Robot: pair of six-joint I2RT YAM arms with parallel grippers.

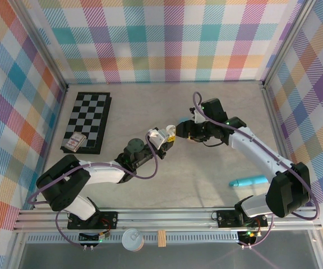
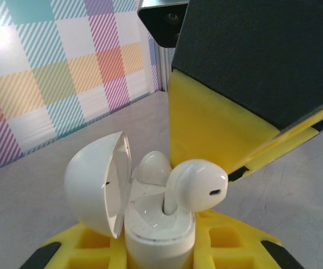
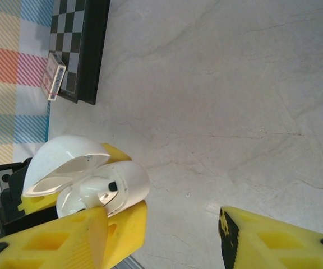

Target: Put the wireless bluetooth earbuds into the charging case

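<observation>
Left hand (image 1: 158, 140) clamps the open charging case (image 2: 157, 238), a white earbud (image 2: 198, 185) inside; right hand (image 3: 162, 224) spread, empty, alongside.

Robot lab cell, not a home. Two arms, left arm (image 1: 94, 174) and right arm (image 1: 262, 151), were bolted to an aluminium rail (image 1: 167, 216) at the near edge of a pale table (image 1: 206, 112). Aluminium posts (image 1: 40, 42) framed plaid printed walls (image 1: 167, 39) on three sides. Purple cables (image 1: 195, 103) looped off the arms. Props lay scattered: chessboard (image 1: 88, 120), card box (image 1: 74, 143) at its corner, turquoise tube (image 1: 250, 181).
</observation>
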